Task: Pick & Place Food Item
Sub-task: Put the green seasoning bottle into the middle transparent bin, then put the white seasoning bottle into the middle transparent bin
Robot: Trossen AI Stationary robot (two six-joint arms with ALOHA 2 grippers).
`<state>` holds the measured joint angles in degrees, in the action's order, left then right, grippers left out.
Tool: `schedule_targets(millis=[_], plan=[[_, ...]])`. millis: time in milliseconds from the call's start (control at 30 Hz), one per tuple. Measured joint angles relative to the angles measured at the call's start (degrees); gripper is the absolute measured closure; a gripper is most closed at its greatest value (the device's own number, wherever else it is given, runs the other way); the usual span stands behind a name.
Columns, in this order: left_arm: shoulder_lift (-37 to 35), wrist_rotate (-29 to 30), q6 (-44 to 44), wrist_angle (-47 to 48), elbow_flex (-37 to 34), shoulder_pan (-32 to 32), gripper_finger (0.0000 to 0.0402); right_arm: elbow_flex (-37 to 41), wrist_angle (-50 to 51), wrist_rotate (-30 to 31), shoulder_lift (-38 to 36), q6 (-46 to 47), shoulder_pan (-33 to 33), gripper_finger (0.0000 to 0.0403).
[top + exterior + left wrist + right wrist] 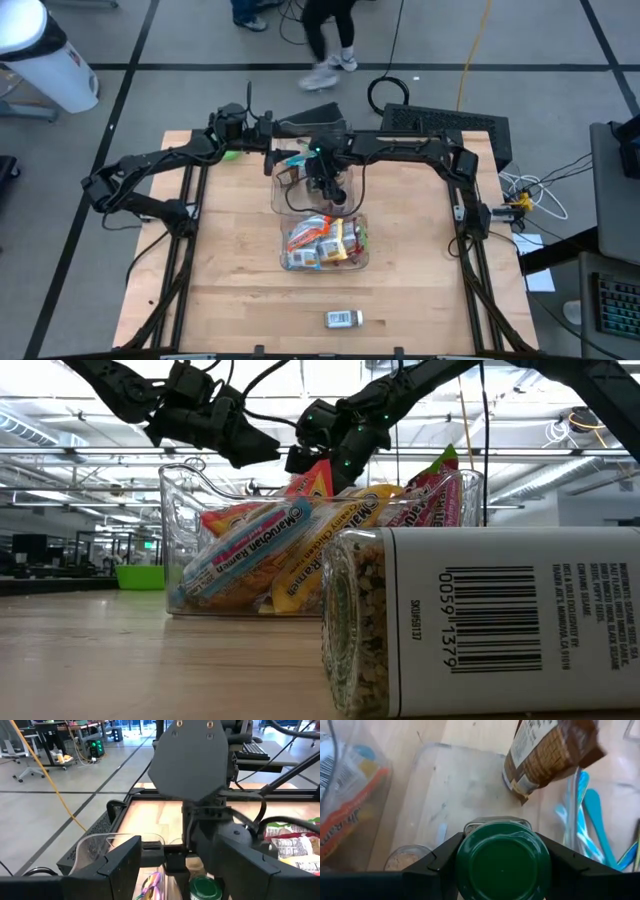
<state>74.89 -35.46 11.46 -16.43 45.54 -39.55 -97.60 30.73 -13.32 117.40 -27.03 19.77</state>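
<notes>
Carrying a green-lidded glass spice jar (502,862) clamped in the right gripper (501,865) over the clear plastic bin (447,785), probably mid-transfer; release next. Left gripper (187,870) apparently parted, empty, near the tabletop's far edge.

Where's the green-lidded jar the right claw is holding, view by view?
High: hidden under the right claw, above the partly filled clear bin.
Low: not distinguishable.
Left wrist: green-lidded jar, bottom centre.
Right wrist: bottom centre, between the fingers.
Shared landmark: the snack-filled clear bin.

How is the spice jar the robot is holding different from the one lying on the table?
The held jar is upright in the right gripper, above a clear bin; the lying jar is on its side, alone on the table. The held one shows its green lid; the lying one shows its barcode label.
</notes>
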Motion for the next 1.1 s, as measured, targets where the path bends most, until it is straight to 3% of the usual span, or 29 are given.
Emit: schedule_targets(millis=[433, 567, 733, 1100], plan=[[0.00, 0.00, -0.07, 0.46, 0.00, 0.04, 0.0151, -0.04, -0.61, 1.80, -0.24, -0.74, 0.11, 0.0211], [0.00, 0.03, -0.09, 1.37, 0.00, 0.04, 0.0151, -0.04, -1.56, 6.64, -0.24, -1.16, -0.09, 0.0157], [0.00, 0.02, -0.27, 1.81, 0.00, 0.09, 0.0151, -0.04, -3.30, 6.71, -0.37, -0.61, 0.07, 0.0103], [0.00, 0.01, 0.10, 0.51, 0.00, 1.49, 0.0151, -0.04, -0.90, 5.82, -8.99, -2.26, -1.88, 0.0103]])
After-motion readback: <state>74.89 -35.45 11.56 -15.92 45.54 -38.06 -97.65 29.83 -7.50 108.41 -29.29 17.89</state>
